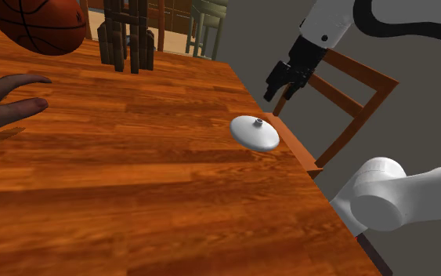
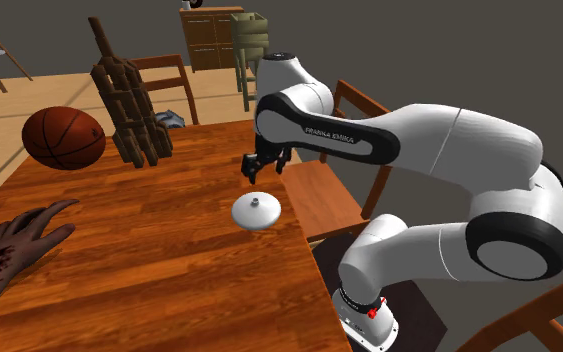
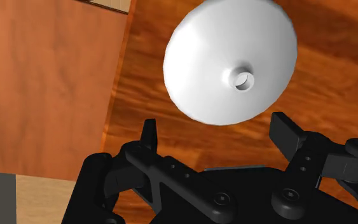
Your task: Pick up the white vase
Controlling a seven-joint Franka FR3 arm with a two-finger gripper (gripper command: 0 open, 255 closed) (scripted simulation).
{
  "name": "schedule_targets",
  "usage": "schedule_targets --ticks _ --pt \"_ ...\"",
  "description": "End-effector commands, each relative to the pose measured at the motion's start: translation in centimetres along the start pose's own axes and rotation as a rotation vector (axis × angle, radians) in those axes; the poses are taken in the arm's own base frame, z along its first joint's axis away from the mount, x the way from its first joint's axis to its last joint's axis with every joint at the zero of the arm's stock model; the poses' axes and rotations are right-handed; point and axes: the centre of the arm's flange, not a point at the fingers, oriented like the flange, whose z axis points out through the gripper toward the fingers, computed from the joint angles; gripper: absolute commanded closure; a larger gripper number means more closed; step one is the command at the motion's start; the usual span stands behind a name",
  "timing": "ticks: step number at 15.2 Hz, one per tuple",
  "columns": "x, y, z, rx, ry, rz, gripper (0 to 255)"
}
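The white vase (image 1: 255, 132) is a low, flat, round shape with a small neck on top, and it stands on the wooden table (image 1: 132, 180) near its edge by the chair. From the second exterior view the vase (image 2: 256, 211) lies just below the black gripper (image 2: 257, 171). The gripper (image 1: 282, 93) hangs in the air above and slightly beyond the vase, toward the chair. In the wrist view the vase (image 3: 231, 60) lies ahead of the gripper (image 3: 219, 133), whose fingers (image 3: 148, 135) stand apart with nothing between them.
A wooden chair (image 1: 350, 102) stands against the table edge beside the vase. A basketball (image 2: 63, 138) and a stack of brown wooden sticks (image 2: 127, 100) sit at the far end. A dark model hand (image 2: 19, 245) lies on the table's other side.
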Motion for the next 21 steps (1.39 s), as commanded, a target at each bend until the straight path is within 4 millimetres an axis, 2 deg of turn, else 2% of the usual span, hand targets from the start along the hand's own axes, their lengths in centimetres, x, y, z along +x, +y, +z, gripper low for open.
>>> schedule_targets --ticks 1,3,10,12,13,21 --pt "-1.0 -2.0 1.1 0.012 -0.018 -0.015 0" --pt "-1.8 -3.8 1.9 0.022 -0.033 -0.028 0" --pt "-2.2 -3.6 5.6 0.022 -0.033 -0.028 0" --pt "-2.2 -3.5 5.9 0.022 -0.033 -0.028 0" --pt "-2.1 -3.6 5.9 0.022 -0.033 -0.028 255" --pt "-2.0 -3.6 5.9 0.022 -0.033 -0.028 255"
